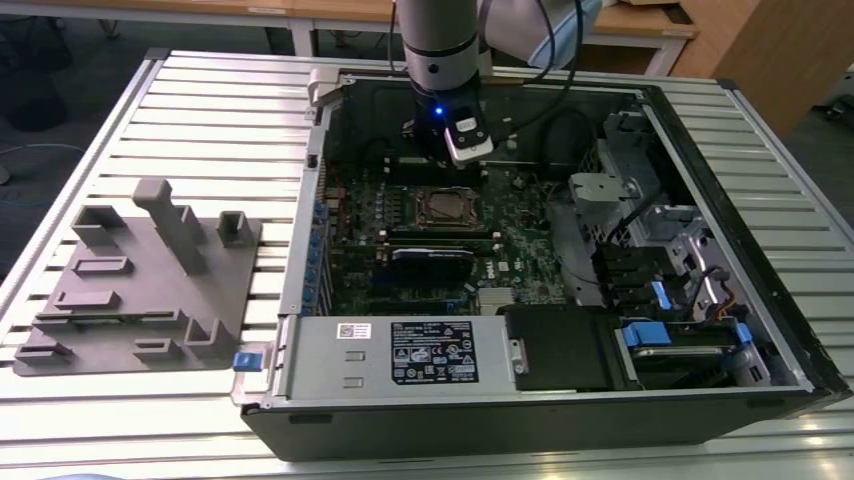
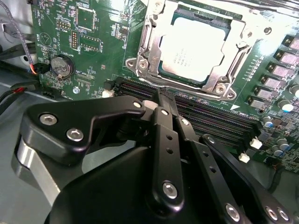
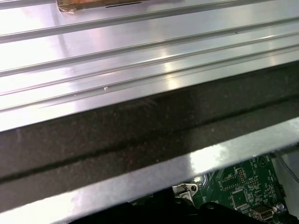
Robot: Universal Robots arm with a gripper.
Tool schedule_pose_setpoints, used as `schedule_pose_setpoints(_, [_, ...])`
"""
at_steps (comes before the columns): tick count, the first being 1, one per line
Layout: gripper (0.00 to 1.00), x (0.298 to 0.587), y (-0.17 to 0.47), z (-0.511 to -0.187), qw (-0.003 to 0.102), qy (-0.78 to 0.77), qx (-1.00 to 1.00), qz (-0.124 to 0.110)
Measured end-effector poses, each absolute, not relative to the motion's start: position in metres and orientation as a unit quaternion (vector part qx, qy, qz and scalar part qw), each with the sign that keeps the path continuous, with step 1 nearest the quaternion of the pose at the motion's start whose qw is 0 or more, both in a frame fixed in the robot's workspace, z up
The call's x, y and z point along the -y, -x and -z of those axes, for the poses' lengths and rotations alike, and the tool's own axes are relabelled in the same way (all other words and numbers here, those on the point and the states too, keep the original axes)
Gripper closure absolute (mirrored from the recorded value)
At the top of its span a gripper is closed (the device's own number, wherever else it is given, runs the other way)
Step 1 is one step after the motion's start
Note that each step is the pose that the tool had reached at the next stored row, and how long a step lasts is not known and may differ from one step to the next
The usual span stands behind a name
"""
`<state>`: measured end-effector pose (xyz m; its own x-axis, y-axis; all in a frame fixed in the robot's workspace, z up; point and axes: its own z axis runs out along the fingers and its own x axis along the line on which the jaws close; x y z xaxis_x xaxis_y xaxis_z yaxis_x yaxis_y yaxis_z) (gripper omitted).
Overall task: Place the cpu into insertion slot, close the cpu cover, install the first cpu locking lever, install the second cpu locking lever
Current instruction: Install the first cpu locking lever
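Note:
In the second wrist view the cpu lies flat in the insertion slot, its silver-grey top showing through the window of the cpu cover. The cover lies down over the chip. I cannot tell how the locking levers stand. My gripper is shut with nothing between its black fingers, and its tip hangs just off the socket's edge, over the memory slots. In the exterior view the gripper hangs inside the open computer case, just behind the socket.
The green motherboard carries long black memory slots and a coin battery. The case wall rises close by. Drive bays and a power supply flank the board. A grey fixture sits on the slatted table.

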<state>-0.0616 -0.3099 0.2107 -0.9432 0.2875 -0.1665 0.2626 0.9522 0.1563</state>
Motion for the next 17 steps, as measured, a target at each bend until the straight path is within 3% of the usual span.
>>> schedule_pose_setpoints(7, [0.89,0.3099,0.0615,-0.2106,0.091,-0.140,-0.984,-0.066])
schedule_pose_setpoints(17, [0.89,0.3099,0.0614,-0.2101,0.051,-0.143,-0.987,-0.060])
